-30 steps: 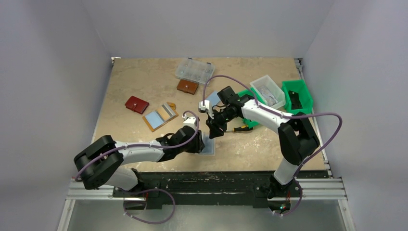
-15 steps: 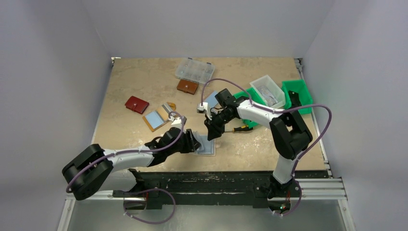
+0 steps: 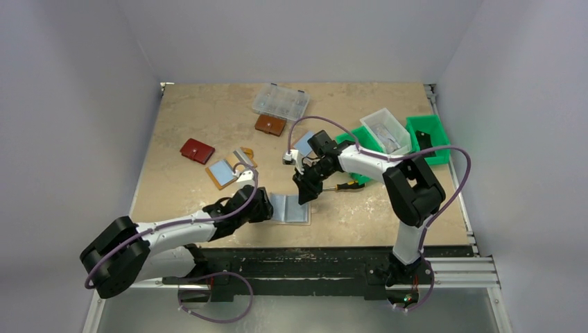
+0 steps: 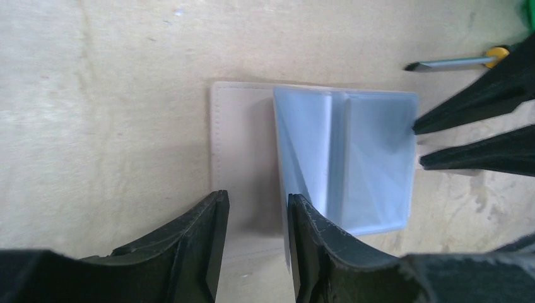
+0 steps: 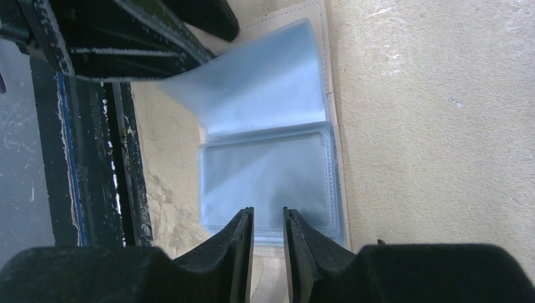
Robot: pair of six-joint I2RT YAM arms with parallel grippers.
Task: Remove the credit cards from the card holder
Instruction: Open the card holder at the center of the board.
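Surface: we look down on a beige table (image 3: 201, 111) boxed in by pale grey walls.
card holder (image 3: 291, 211) (image 4: 243, 145) (image 5: 271, 170): one; we find it lying open and flat by the table's near edge, midway between the arms, cream cover down, pale blue clear sleeves up.
left gripper (image 3: 267, 208) (image 4: 255, 199): fingers spread, straddling the cover's edge on the side facing its own arm; one raised sleeve leaf leans against a finger's inner face, and we see nothing pinched.
right gripper (image 3: 304, 196) (image 5: 267, 213): fingertips at the opposite sleeve edge, only a narrow slit between them; we cannot tell whether that slit clamps anything.
screwdriver (image 3: 344, 185) (image 4: 454, 61): one, yellow-and-black handle, just right of the holder.
other wallets: four by our count, an open tan wallet (image 3: 225, 171), a red wallet (image 3: 197, 150) and a brown wallet (image 3: 270, 125), all farther back and to the left, and a blue-sleeved one partly hidden behind the right gripper.
green bins (image 3: 430, 132): two, at the right edge, with one white tub (image 3: 386, 130) beside them.
clear organiser box (image 3: 281, 102): one, at the far edge.
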